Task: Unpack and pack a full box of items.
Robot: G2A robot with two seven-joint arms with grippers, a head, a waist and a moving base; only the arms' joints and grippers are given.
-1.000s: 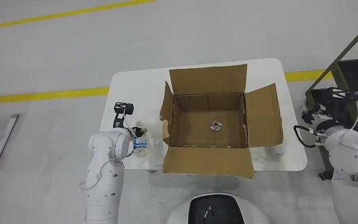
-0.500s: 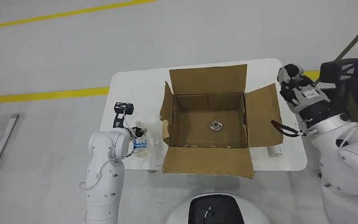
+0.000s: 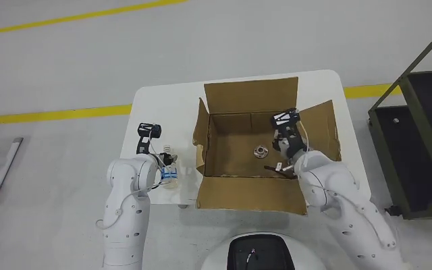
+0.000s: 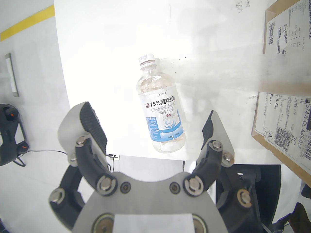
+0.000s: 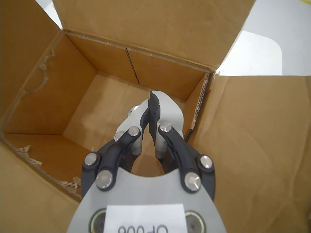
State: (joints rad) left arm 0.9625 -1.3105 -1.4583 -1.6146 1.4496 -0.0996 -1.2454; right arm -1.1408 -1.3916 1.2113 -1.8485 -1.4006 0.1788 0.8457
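An open cardboard box (image 3: 317, 142) stands mid-table with its four flaps spread. On its floor lies a small round metal part (image 3: 260, 151). My right gripper (image 5: 151, 103) is shut and empty, held above the right part of the box's opening; the wrist (image 3: 287, 133) is over the box's right side. A clear bottle (image 4: 160, 109) with a blue-and-white label and white cap lies on the table left of the box (image 4: 286, 122), by the front edge. My left gripper (image 4: 149, 112) hovers above the bottle (image 3: 169, 173), open, its fingers (image 4: 93, 122) apart from it on either side.
The white table (image 3: 162, 101) has bare room left of and behind the bottle. Its front edge (image 4: 145, 155) runs just past the bottle's base. A dark cart (image 3: 405, 135) stands on the floor off the table's right end. A black controller (image 4: 9, 127) lies on the floor.
The right arm has swung in from beyond the table's right end to over the box, its gripper now above it. The left arm and the bottle have not moved.
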